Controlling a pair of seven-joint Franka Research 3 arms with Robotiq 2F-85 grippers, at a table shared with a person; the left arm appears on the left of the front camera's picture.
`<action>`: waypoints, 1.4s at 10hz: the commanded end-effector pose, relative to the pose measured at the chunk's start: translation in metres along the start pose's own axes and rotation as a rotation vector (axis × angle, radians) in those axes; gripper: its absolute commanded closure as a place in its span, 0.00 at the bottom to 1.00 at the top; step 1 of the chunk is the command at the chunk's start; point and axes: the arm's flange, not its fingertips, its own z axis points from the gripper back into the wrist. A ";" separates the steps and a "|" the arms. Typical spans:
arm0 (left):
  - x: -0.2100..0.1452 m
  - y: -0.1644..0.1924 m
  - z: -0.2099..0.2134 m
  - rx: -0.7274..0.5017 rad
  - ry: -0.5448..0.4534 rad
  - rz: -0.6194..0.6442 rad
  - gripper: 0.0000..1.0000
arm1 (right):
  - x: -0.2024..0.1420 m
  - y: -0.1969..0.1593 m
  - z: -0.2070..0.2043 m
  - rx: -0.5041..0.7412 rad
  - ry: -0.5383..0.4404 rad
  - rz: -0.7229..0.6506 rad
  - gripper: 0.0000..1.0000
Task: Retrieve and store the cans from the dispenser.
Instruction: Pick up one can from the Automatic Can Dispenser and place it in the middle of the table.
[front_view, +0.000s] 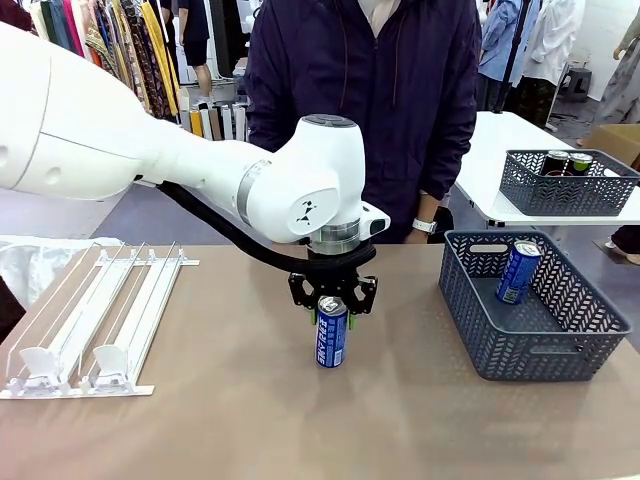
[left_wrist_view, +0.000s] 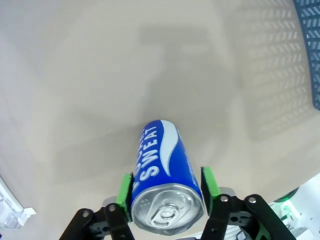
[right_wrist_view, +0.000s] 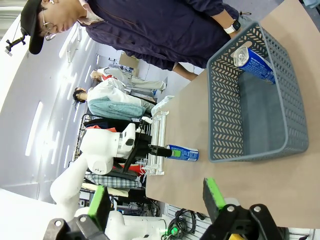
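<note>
Left tool (front_view: 333, 304) straddles the top of an upright blue can (front_view: 331, 333) mid-desk (front_view: 240, 420); pads (left_wrist_view: 123, 190) at its sides, contact unclear. Right tool (right_wrist_view: 156, 196) spread wide, empty. Second can (front_view: 518, 271) leans in the grey basket (front_view: 520, 345). Dispenser (front_view: 90, 320) cut off at left.

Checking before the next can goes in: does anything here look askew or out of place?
One thing: the blue can in the grey lattice basket leans tilted against its back wall. The other blue can stands upright on the table between the left gripper's pads.
</note>
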 end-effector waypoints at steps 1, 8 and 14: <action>0.007 -0.002 0.002 0.015 -0.004 0.006 0.00 | 0.003 0.002 0.001 0.024 -0.009 0.025 0.00; -0.105 0.102 0.140 -0.373 -0.137 -0.376 0.00 | 0.003 0.002 0.001 0.024 -0.009 0.025 0.00; -0.242 0.381 0.159 -1.047 -0.315 0.079 0.00 | 0.003 0.002 0.001 0.024 -0.009 0.025 0.00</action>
